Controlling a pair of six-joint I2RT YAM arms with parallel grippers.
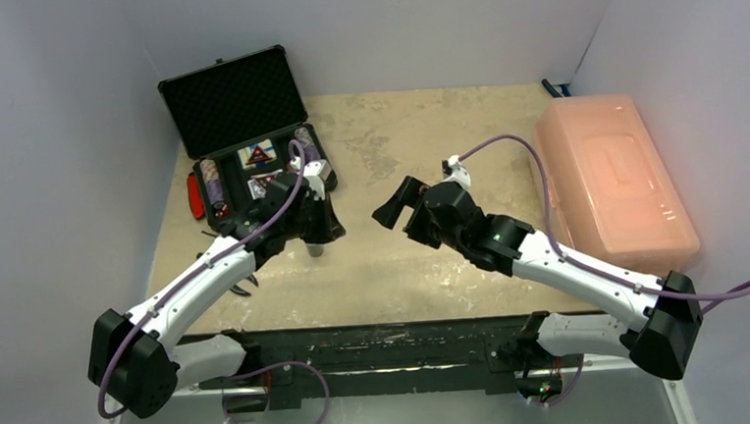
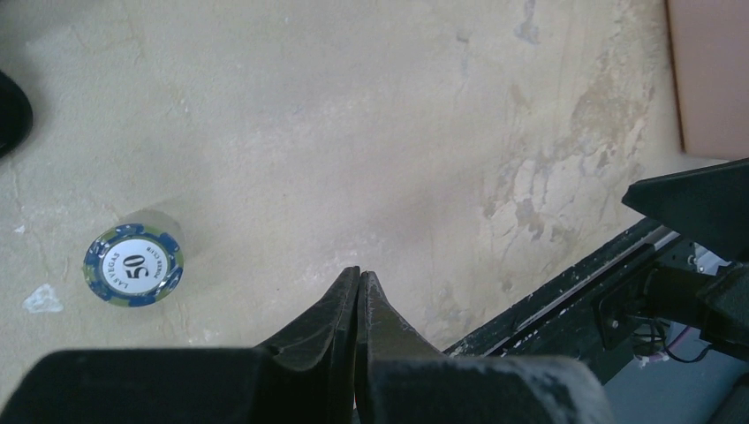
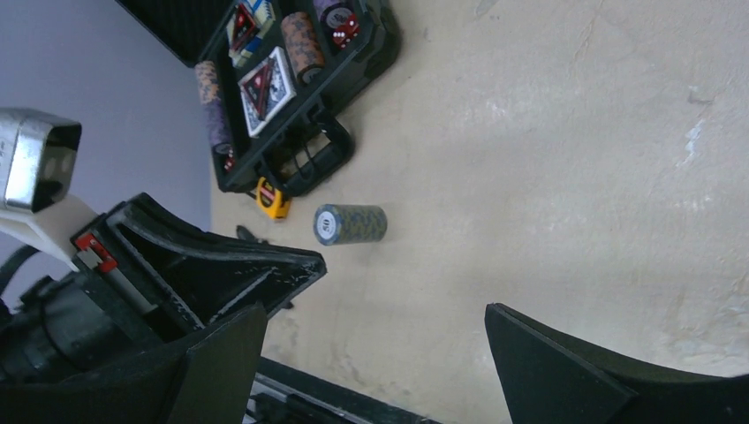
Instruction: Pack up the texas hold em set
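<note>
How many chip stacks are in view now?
4. One chip stack loose on the table; three in the case: left stack, middle stack, stack by the dice. Others may be hidden.

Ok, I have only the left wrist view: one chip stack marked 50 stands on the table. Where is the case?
Observer: The case stands open at the far left corner, beyond the chip stack.
Operator: What is inside already?
Observer: Other chip rolls, a card deck and red dice.
Operator: And the right end effector?
Observer: The right end effector is open and holds nothing.
</note>
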